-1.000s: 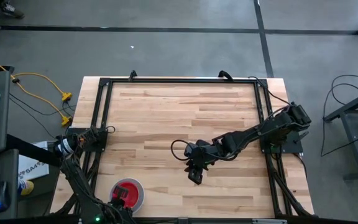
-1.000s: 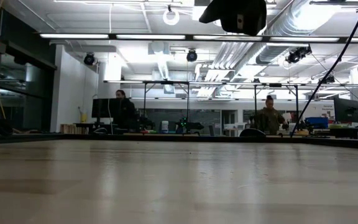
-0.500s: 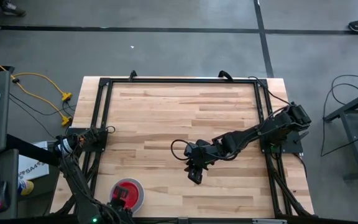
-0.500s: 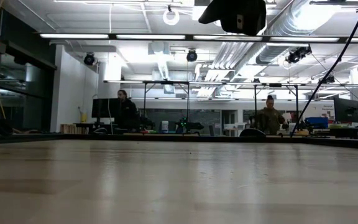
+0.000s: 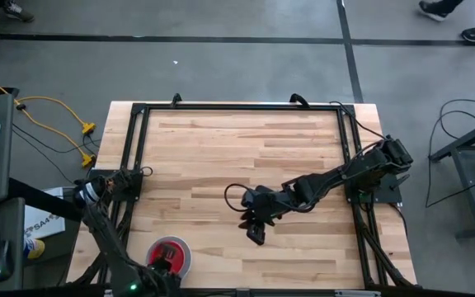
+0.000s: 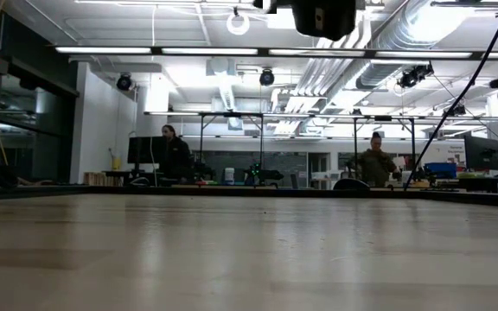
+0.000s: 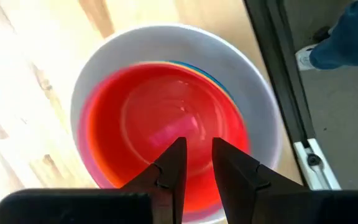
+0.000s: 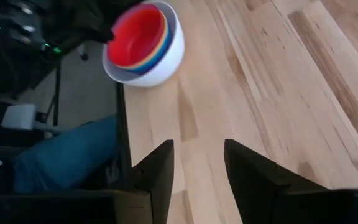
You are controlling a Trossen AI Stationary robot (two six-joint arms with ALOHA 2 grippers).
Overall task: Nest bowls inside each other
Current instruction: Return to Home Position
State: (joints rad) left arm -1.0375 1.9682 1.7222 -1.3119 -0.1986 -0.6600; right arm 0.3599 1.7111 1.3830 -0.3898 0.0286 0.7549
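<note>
The bowls stand nested at the table's near left corner. A white bowl (image 5: 180, 257) holds a red one (image 7: 148, 112), and blue (image 7: 191, 65) and yellow (image 7: 221, 86) rims show between them. The stack rests by the white bowl's base on the wood (image 8: 166, 59). My left gripper (image 7: 194, 158) hangs over the red bowl's inside, pointing down, its fingers a little apart with nothing between them. My right gripper (image 5: 255, 234) stands open above the table's middle, slanting down toward the stack, well short of it.
Black frame rails (image 5: 136, 165) run round the table. A person's blue-clad leg (image 8: 67, 155) stands just past the near left corner beside the stack. Bare wood (image 5: 246, 148) lies between the stack and my right gripper. People show in the room beyond (image 6: 374, 160).
My left gripper has risen a little above the stack, its fingers as far apart as before. My right gripper has tipped slightly at the wrist and stays in place. The bowls have not moved.
</note>
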